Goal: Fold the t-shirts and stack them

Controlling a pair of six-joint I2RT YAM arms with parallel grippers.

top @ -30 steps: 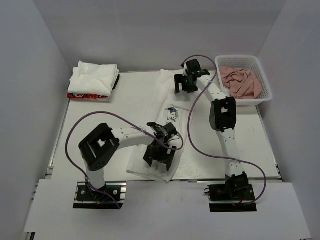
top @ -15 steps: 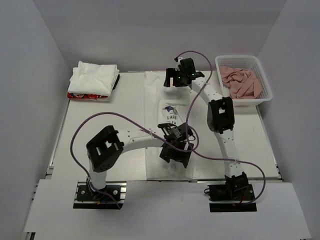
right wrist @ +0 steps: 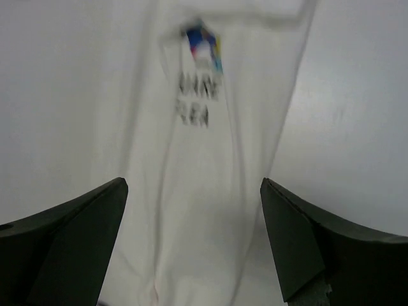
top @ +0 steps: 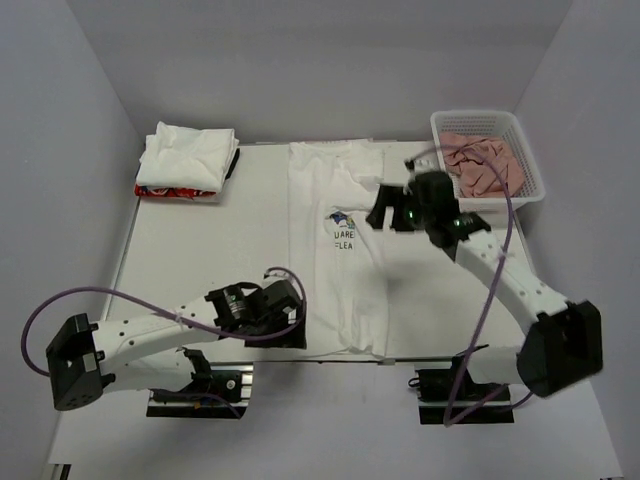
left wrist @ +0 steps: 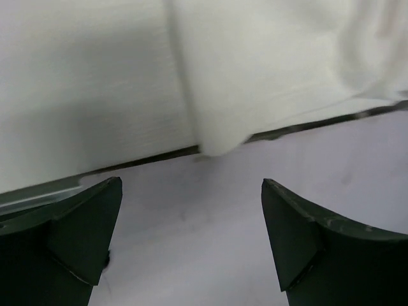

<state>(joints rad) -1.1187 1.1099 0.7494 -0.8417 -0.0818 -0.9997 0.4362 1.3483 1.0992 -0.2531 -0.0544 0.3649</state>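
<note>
So, the t-shirt [top: 345, 285] runs far-to-near; left gripper [top: 288, 325], jaws spread wide, sits beside its near-left hem corner; right gripper [top: 385, 212], equally wide, hovers off its right edge.

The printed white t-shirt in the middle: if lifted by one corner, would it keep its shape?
Probably not: the t-shirt lies flat with soft creases, so it would likely droop. Its hem corner laps over the table edge, suggesting thin, light cloth. Pushed, it would probably bunch rather than slide whole.
</note>
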